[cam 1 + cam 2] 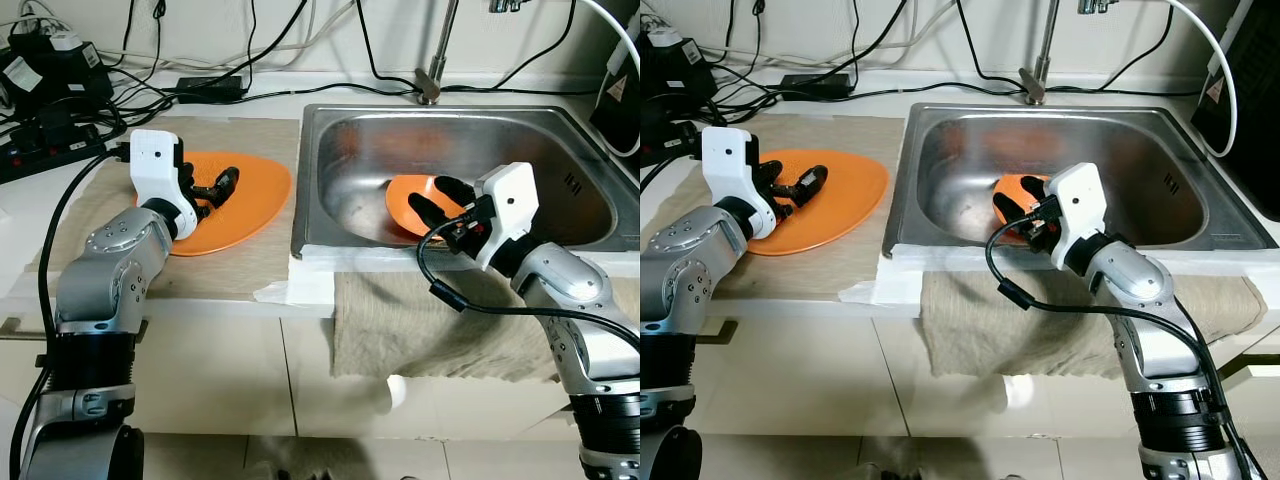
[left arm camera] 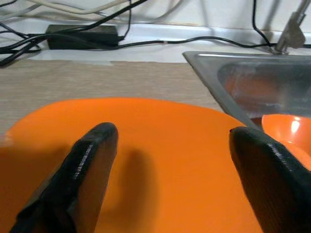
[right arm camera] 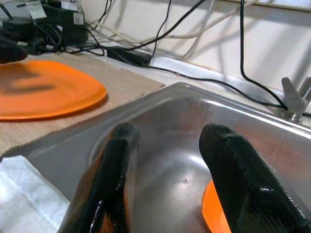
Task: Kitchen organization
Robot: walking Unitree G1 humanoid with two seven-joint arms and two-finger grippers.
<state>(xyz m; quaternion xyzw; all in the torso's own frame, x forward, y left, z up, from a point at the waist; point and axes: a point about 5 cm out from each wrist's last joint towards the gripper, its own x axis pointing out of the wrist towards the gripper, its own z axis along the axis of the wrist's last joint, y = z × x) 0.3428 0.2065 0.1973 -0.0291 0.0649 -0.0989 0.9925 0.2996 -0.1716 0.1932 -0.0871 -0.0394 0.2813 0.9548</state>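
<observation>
Many cables [image 1: 150, 70] — behind sink [image 1: 560, 130]

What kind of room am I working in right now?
Most likely a home kitchen counter: a stainless steel sink with a faucet behind it, an orange bowl in the basin, and an orange plate on the mat beside it. Power cables run along the wall.

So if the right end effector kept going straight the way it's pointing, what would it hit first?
Probably the wall behind the counter; the right end effector points about level across the basin with the orange bowl below its line, though depth is unclear.
</observation>
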